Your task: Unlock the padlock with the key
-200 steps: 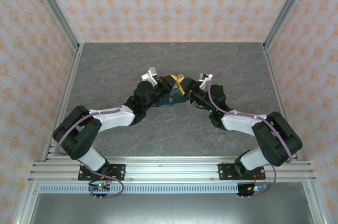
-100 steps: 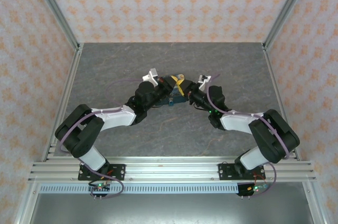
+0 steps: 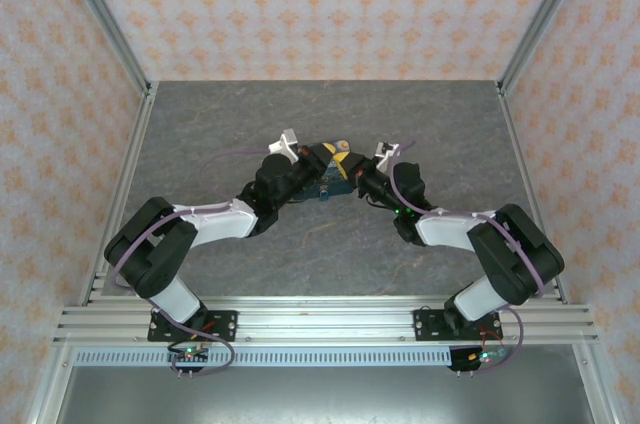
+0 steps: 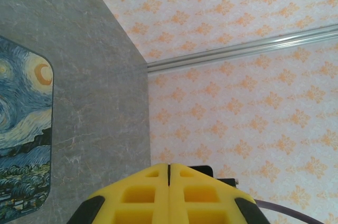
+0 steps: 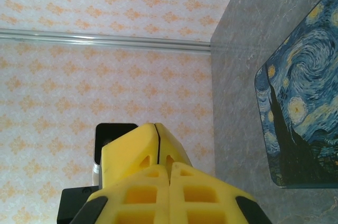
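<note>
Both grippers meet tip to tip over the middle of the table, above the blue box with the yellow swirl painting (image 3: 327, 186). My left gripper (image 3: 326, 155) is shut; in its wrist view the yellow fingers (image 4: 142, 195) press together with nothing showing between them. My right gripper (image 3: 346, 161) is shut too, its yellow pads (image 5: 211, 195) closed along a thin seam. Just beyond them the left gripper's yellow fingers (image 5: 132, 142) show. The padlock and the key are hidden.
The painted box lies flat on the grey table, at the left edge (image 4: 24, 145) of the left wrist view and the right edge (image 5: 301, 118) of the right wrist view. Patterned walls with aluminium rails (image 3: 110, 34) enclose the table.
My right gripper's jaws have closed from partly open to shut. Both wrists have shifted slightly over the box. The left gripper has stayed shut.
</note>
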Available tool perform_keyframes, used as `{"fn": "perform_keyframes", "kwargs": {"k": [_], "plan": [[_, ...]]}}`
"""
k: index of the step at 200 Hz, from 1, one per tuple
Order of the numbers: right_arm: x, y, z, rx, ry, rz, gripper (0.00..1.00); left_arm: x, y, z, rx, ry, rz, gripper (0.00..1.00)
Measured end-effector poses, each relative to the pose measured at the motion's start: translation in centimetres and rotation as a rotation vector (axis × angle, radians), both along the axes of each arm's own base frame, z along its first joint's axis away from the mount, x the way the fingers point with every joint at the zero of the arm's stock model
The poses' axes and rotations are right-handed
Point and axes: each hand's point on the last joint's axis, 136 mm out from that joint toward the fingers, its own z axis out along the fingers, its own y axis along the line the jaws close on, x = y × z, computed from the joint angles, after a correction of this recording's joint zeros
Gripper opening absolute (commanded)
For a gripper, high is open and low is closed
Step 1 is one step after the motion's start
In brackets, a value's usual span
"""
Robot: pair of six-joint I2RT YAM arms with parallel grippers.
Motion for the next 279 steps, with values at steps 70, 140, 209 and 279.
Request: {"fn": "perform_keyframes", "kwargs": {"k": [70, 140, 209, 279], "plan": [[-0.2, -0.8, 0.5, -0.001, -0.006, -0.016, 0.42, -0.1, -0.1, 0.1, -0.002, -0.002, -0.005, 0.0], [0.3, -1.6, 1.2, -0.009, -0.021, -0.037, 0.39, -0.1, -0.1, 0.1, -0.002, -0.002, -0.005, 0.0], [0.6, -0.6, 0.9, -0.013, -0.011, -0.011, 0.36, -0.1, -0.1, 0.1, -0.003, -0.003, -0.005, 0.0], [0.5, -0.2, 0.8, -0.006, -0.016, -0.003, 0.29, -0.1, -0.1, 0.0, 0.001, 0.001, -0.004, 0.0]]}}
